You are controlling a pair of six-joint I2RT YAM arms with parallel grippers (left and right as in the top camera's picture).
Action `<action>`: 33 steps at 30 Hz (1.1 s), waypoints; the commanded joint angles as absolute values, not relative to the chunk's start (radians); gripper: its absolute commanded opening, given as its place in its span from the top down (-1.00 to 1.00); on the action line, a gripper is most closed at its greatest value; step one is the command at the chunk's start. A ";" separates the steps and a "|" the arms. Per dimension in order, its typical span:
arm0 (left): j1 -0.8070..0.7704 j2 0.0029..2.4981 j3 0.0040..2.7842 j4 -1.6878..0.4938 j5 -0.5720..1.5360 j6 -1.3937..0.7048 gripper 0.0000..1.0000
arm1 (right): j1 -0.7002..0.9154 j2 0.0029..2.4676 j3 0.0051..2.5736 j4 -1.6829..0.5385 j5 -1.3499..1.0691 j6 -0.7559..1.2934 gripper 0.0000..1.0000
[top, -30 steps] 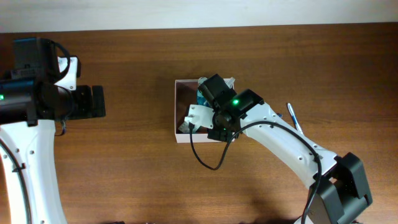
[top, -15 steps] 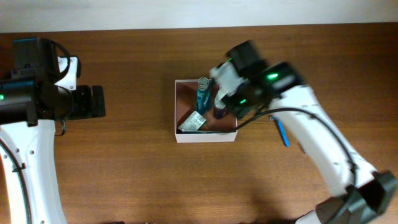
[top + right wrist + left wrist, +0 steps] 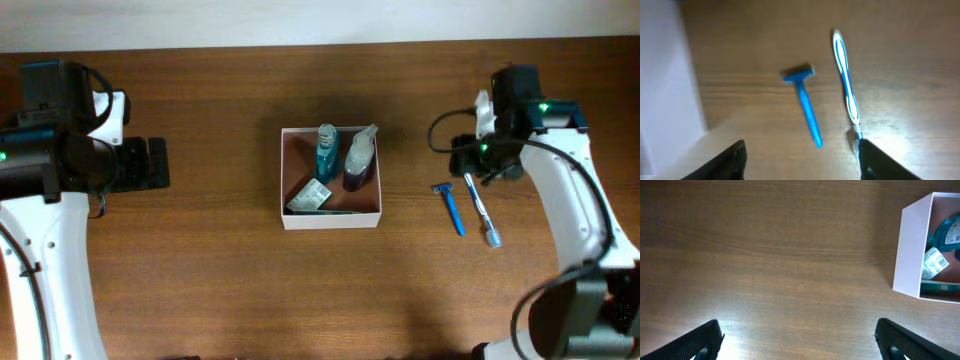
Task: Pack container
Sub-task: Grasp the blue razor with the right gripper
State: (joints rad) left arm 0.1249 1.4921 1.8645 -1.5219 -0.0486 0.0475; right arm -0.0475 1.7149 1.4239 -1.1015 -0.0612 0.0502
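The container (image 3: 330, 221), a shallow white box with a pinkish-brown inside, sits mid-table and holds a teal bottle (image 3: 327, 150), a clear purple-tinted bottle (image 3: 359, 160) and a green-and-white packet (image 3: 310, 196). A blue razor (image 3: 451, 207) and a blue-and-white toothbrush (image 3: 479, 210) lie on the table to its right. My right gripper (image 3: 472, 160) is open and empty just above them; both show in the right wrist view, razor (image 3: 805, 102) and toothbrush (image 3: 846, 85). My left gripper (image 3: 150, 163) is open and empty, far left of the box.
The left wrist view shows bare wood between the jaws (image 3: 797, 340) and the box's white wall (image 3: 912, 245) at the right edge. The right wrist view shows the box wall (image 3: 665, 75) at its left. A pale wall strip runs along the table's far edge.
My right arm has lifted out of the box and swung right, ending over the razor and toothbrush. The clear bottle now lies uncovered in the box. The left arm has not moved.
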 commanded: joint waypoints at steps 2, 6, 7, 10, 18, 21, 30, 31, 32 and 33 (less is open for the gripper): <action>0.128 1.486 1.878 -1.520 -0.041 0.038 -1.00 | -0.061 1.762 1.290 -1.027 -0.074 0.060 -0.33; 0.128 1.486 1.878 -1.520 -0.041 0.038 -1.00 | -0.060 1.787 1.214 -0.923 -0.075 0.061 -0.34; 0.128 1.486 1.878 -1.520 -0.041 0.038 -1.00 | -0.060 1.802 1.196 -0.884 -0.075 0.060 -0.34; 0.128 1.486 1.878 -1.520 -0.041 0.038 -1.00 | -0.060 1.829 1.194 -0.860 -0.076 0.061 -0.16; 0.128 1.486 1.878 -1.520 -0.041 0.038 -1.00 | -0.059 1.906 1.194 -0.828 -0.102 0.061 -0.04; 0.128 1.486 1.878 -1.520 -0.041 0.038 -1.00 | -0.059 1.924 1.194 -0.828 -0.101 0.061 -0.03; 0.128 1.486 1.878 -1.520 -0.041 0.038 -1.00 | -0.060 1.957 1.195 -0.839 -0.104 0.061 0.74; 0.128 1.486 1.878 -1.520 -0.041 0.038 -1.00 | -0.060 1.957 1.195 -0.846 -0.104 0.061 0.82; 0.128 1.486 1.878 -1.520 -0.041 0.038 -1.00 | -0.060 1.955 1.197 -0.854 -0.105 0.062 0.89; 0.128 1.486 1.878 -1.520 -0.041 0.038 -1.00 | -0.060 1.951 1.202 -0.866 -0.104 0.065 0.92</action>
State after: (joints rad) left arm 0.1249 1.4921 1.8645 -1.5219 -0.0486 0.0475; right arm -0.0582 1.9247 1.2022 -0.8444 -0.0906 0.0566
